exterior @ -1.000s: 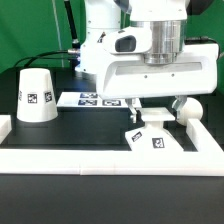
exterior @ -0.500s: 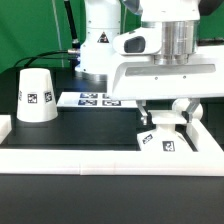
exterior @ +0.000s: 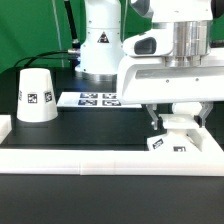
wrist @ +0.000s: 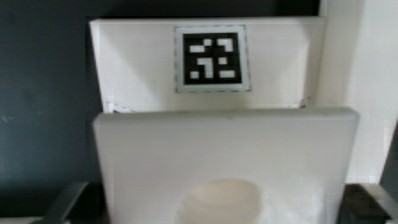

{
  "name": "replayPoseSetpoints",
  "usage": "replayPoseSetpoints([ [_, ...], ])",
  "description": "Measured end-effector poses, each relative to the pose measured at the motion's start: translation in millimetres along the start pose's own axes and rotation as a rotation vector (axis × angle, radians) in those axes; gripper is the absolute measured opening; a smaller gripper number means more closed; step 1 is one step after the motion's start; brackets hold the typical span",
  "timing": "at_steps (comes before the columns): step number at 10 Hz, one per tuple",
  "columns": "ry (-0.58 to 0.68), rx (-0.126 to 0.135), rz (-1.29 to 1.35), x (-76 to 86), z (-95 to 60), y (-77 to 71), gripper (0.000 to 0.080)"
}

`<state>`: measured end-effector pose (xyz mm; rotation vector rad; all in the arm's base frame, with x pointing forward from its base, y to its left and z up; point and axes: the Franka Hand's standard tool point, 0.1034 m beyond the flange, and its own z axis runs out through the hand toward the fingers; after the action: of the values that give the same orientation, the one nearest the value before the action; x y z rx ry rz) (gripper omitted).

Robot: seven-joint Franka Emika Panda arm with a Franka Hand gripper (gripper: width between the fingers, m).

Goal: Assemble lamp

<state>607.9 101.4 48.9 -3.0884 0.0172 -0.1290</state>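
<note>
The lamp base (exterior: 170, 141), a small white blocky part with square tags, lies by the white rail at the exterior view's right. My gripper (exterior: 172, 124) stands straight over it, shut on it. In the wrist view the base (wrist: 214, 130) fills the picture, showing one tag and a round socket hole. The dark fingertips (wrist: 64, 202) press on its two sides, with the gripper (wrist: 217, 206) centred over the hole. The white cone shade (exterior: 37, 95) stands upright at the exterior view's left, far from the gripper. The bulb is just behind the base.
A raised white rail (exterior: 90, 156) runs along the front of the black table and turns up at both ends. The marker board (exterior: 95, 99) lies flat behind the middle. The arm's white body (exterior: 100, 40) stands at the back.
My gripper has moved toward the exterior view's right with the base in it. The base has slid along the front rail toward the right corner. The shade has not moved.
</note>
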Motion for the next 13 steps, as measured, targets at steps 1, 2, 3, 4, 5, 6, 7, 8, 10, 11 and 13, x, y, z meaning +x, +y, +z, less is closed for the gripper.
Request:
replayPoseSetpoints([
  [1, 0.004, 0.000, 0.001, 2.8, 0.0, 0.2, 0.0535],
  [2, 0.008, 0.001, 0.001, 6.7, 0.2, 0.3, 0.0535],
  [3, 0.006, 0.002, 0.003, 7.2, 0.3, 0.1, 0.0535],
  [4, 0.005, 0.002, 0.003, 7.1, 0.2, 0.0, 0.0535],
  [5, 0.006, 0.002, 0.003, 7.1, 0.2, 0.1, 0.0535],
  [6, 0.006, 0.002, 0.003, 7.0, 0.1, 0.1, 0.0535],
  [7, 0.005, 0.002, 0.001, 6.4, 0.1, -0.8, 0.0535],
  [8, 0.005, 0.003, -0.006, 5.0, -0.4, -3.7, 0.0620],
  [10, -0.001, 0.002, -0.019, -4.1, -2.7, -4.6, 0.0681],
  [11, -0.005, 0.002, -0.031, -12.1, -3.5, -4.7, 0.0697],
  [13, -0.026, -0.002, -0.060, -41.4, -10.5, -3.5, 0.0698],
])
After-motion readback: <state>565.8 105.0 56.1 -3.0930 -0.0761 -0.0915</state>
